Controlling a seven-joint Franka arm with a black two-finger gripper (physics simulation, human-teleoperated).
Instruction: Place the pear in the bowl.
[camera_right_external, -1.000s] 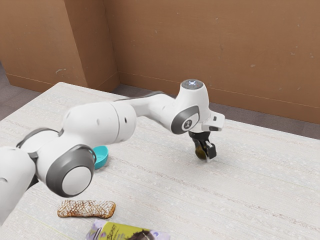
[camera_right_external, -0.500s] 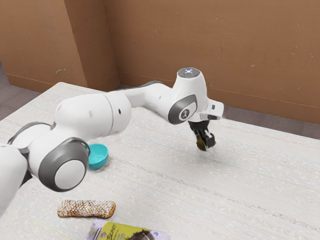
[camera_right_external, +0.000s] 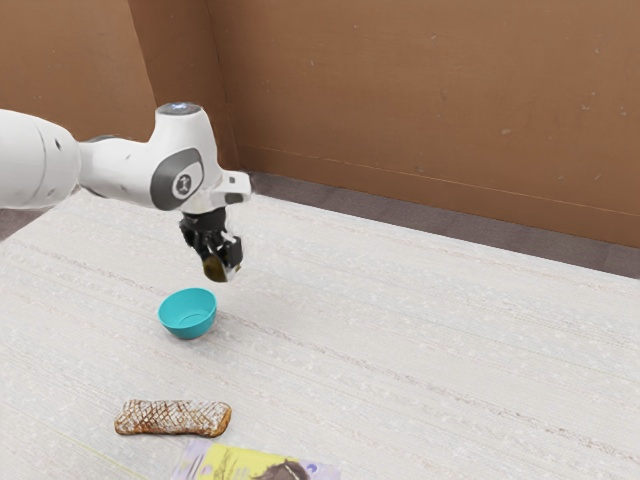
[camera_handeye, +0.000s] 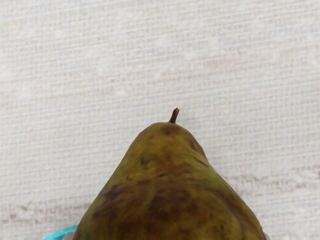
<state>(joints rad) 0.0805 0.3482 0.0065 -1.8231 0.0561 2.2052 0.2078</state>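
Observation:
My black gripper (camera_right_external: 222, 262) is shut on the brown-green pear (camera_right_external: 214, 268), holding it in the air above the table in the exterior view. Below it and slightly toward the exterior view's left stands the turquoise bowl (camera_right_external: 188, 315), its inside showing no contents. In the wrist view the pear (camera_handeye: 167, 192) is large and close, stem pointing away from the hand, and a sliver of the bowl's rim (camera_handeye: 61, 233) peeks out beside it.
On the pale table (camera_right_external: 420, 340), a crusty bread-like roll (camera_right_external: 172, 418) lies nearer the camera than the bowl. Close to it is a purple and yellow package (camera_right_external: 255, 465). A brown wall (camera_right_external: 420, 110) rises behind the table.
The arm has swung far toward the exterior view's left, carrying the pear from the table's middle to near the bowl, and the hand has risen. The bowl is no longer partly hidden by the arm.

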